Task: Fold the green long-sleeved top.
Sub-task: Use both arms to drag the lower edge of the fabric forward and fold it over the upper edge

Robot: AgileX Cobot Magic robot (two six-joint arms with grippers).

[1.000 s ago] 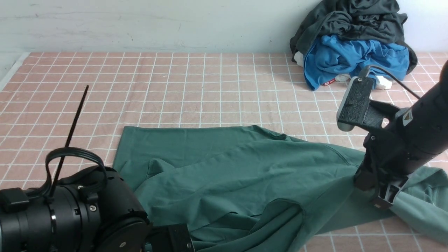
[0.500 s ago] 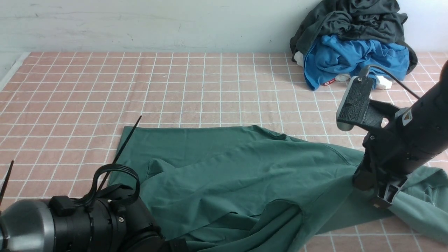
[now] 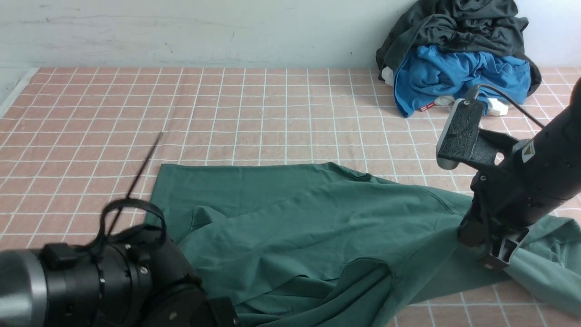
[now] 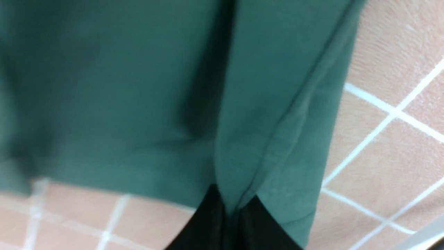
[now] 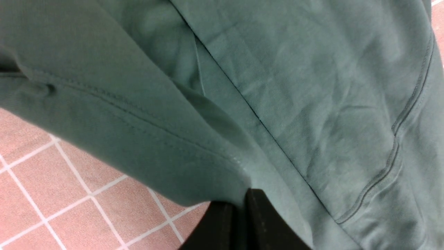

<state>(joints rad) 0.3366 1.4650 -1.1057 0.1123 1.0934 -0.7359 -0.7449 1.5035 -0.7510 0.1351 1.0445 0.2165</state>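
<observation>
Left arm: black and silver cylinder, low at 7 o'clock of the front view, lying nearly level, with a thin black rod slanting up from its cable loop; its claw falls below that view's edge. Left gripper: black fingers pressed together, pinching a raised fold of the green long-sleeved jersey top close to a stitched edge. Right arm: black, reaching in from 3 o'clock, wrist bent steeply downward, with a black textured camera block jutting toward 12. Right gripper: tips down at the cloth at 4 o'clock; the wrist view shows its fingers closed tight on a seamed fold. Top: spread rumpled from centre to 4 o'clock on the pink white-gridded table cover. Its far hem is straight, running 9 to 3 across the middle. Its near part is bunched in folds at 6, and one sleeve trails toward the 4 o'clock edge. Heap of dark grey and blue garments: at 1 o'clock against the pale wall, well apart from the top. Bare cover: a broad band from 9 through 12 o'clock, with the pale table border at 10.
</observation>
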